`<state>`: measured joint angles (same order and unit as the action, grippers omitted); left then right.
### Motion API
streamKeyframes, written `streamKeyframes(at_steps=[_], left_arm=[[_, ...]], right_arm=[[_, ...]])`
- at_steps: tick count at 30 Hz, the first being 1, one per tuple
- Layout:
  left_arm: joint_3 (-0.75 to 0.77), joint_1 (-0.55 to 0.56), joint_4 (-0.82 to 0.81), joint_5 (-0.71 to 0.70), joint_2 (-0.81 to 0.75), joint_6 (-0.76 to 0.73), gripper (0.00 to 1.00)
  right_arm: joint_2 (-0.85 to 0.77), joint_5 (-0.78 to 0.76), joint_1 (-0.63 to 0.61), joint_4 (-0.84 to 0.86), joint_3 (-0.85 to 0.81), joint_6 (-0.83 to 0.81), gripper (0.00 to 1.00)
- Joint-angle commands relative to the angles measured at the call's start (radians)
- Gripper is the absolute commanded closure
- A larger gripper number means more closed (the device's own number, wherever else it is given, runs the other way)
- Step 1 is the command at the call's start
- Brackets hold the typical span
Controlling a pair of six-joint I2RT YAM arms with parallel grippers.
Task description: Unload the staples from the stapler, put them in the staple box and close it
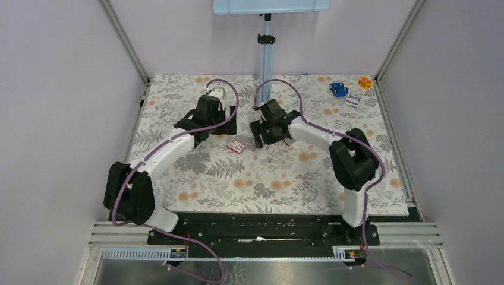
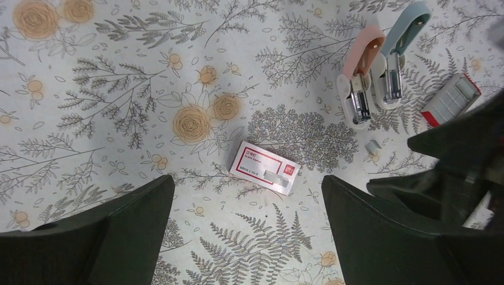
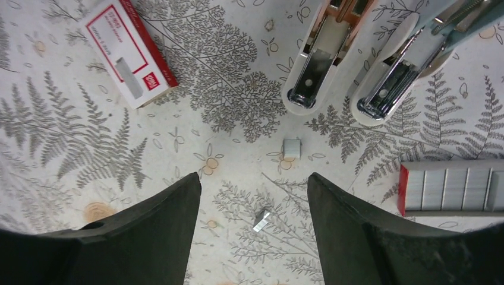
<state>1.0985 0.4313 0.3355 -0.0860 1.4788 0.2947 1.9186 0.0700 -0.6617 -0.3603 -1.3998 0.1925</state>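
A: Table, fern-and-flower print over the whole top. Two staplers mid-table, side by side: pink stapler and grey-blue stapler, both hinged open with metal channels showing.

B: Closed staple box, white and red, flat, near them but apart. Open tray of staple strips by the grey-blue one.

A: Loose staple clump just off the pink stapler's tip, and a second clump farther off.

B: Far right corner: blue item, orange item, small box. Too small to identify.

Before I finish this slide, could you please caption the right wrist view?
Open right gripper above loose staple pieces; opened pink stapler and blue stapler, staple box and staple tray alongside.
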Motion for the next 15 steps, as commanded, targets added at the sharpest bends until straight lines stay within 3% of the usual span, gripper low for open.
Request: streamKeyframes(at_steps=[1, 15], left_arm=[[0.002, -0.003, -0.036, -0.026, -0.060, -0.032, 0.01], [0.020, -0.003, -0.021, -0.041, -0.046, -0.070, 0.01]], right_arm=[[0.069, -0.018, 0.003, -0.093, -0.087, -0.128, 0.27], [0.143, -0.034, 0.005, -0.121, -0.127, -0.186, 0.27]])
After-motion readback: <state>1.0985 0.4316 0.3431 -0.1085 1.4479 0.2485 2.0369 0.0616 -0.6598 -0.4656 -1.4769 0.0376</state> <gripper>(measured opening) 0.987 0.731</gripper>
